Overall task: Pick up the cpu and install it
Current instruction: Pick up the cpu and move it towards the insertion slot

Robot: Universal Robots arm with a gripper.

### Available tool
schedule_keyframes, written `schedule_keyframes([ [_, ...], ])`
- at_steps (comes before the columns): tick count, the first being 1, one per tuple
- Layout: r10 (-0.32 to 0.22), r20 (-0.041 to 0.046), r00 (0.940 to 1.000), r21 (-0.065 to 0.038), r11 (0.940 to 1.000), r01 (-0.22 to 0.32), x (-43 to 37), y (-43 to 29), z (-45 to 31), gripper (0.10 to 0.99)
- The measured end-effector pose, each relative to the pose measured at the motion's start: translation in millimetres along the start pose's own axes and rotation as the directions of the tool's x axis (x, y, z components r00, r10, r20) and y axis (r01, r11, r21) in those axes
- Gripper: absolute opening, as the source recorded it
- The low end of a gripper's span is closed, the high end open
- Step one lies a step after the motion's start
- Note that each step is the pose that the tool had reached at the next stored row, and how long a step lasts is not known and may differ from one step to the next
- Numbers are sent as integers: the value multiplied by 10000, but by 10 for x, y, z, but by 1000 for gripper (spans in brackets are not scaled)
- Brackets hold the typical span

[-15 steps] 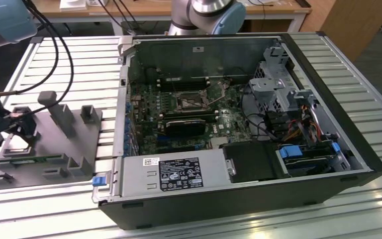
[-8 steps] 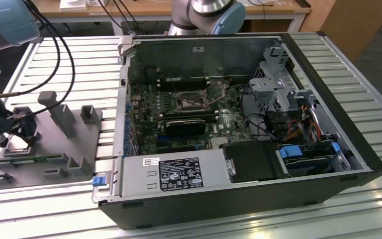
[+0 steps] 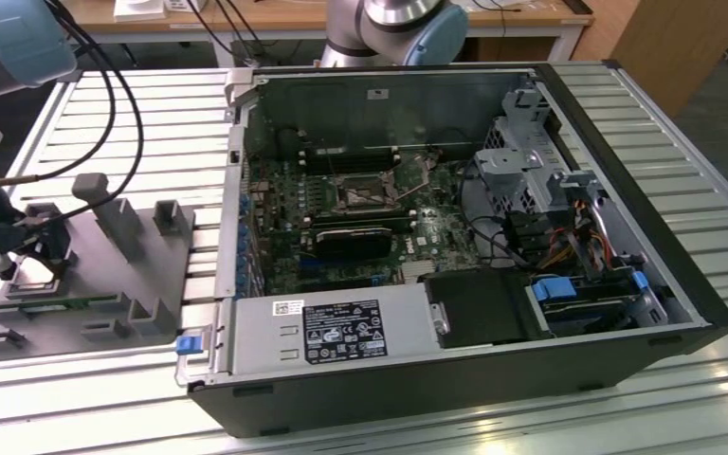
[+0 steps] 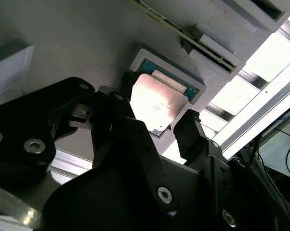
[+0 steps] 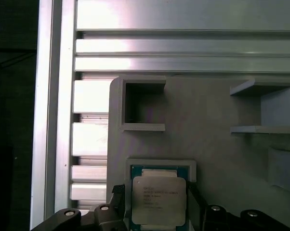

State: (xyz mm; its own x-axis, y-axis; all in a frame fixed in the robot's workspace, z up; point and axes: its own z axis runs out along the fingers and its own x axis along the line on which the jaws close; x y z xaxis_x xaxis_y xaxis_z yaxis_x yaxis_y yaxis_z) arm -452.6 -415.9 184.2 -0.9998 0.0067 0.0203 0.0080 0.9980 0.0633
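Exterior view, from its left: arm point(image 3: 10, 38) at the top corner, cables point(image 3: 118, 104) looping down off it, wrist low over the grey tray point(image 3: 111, 308) on the slatted counter point(image 3: 149, 398). Jaws sit right above the cpu point(image 3: 38, 277), which lies flat in a square pocket near the tray's left edge. Tray posts point(image 3: 124, 223) stand upright just right of that. A thin green board point(image 3: 67, 303) sits on edge in a slot along the tray's front.

Just beside the tray is the computer case point(image 3: 465, 389), lying on its side, open face up, motherboard point(image 3: 288, 218) exposed. The square metal-framed socket point(image 3: 367, 194) is near the board's middle, well apart from the cpu. Power supply point(image 3: 326, 332) is at the case's near edge. Drive cage point(image 3: 529, 152) and bundled wiring point(image 3: 567, 251) are toward the exterior view's right.

In the first wrist view the cpu point(image 5: 158, 199) is seated in its pocket, shiny lid up, green rim showing along one side. Jaws are spread to roughly the chip's width, fingers point(image 5: 118, 195) flanking it on two opposite sides.

Second wrist view shows the same: cpu point(image 4: 157, 101) flat in the pocket between the fingers point(image 4: 188, 122). Can't tell whether the pads actually touch its edges. Chip not lifted, nothing gripped that I can confirm
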Motion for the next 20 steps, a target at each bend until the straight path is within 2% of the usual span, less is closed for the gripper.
schedule_keyframes([
  [5,-1,17,10000,-1,10000,1,1,0,-9,620],
  [10,-8,73,10000,-2,10000,8,6,0,0,620],
  [12,-8,82,10000,0,10000,8,7,-1,5,604],
  [13,-8,83,10000,1,10000,8,7,-1,6,541],
  [20,-8,91,10000,-4,10000,8,7,0,-4,541],
])
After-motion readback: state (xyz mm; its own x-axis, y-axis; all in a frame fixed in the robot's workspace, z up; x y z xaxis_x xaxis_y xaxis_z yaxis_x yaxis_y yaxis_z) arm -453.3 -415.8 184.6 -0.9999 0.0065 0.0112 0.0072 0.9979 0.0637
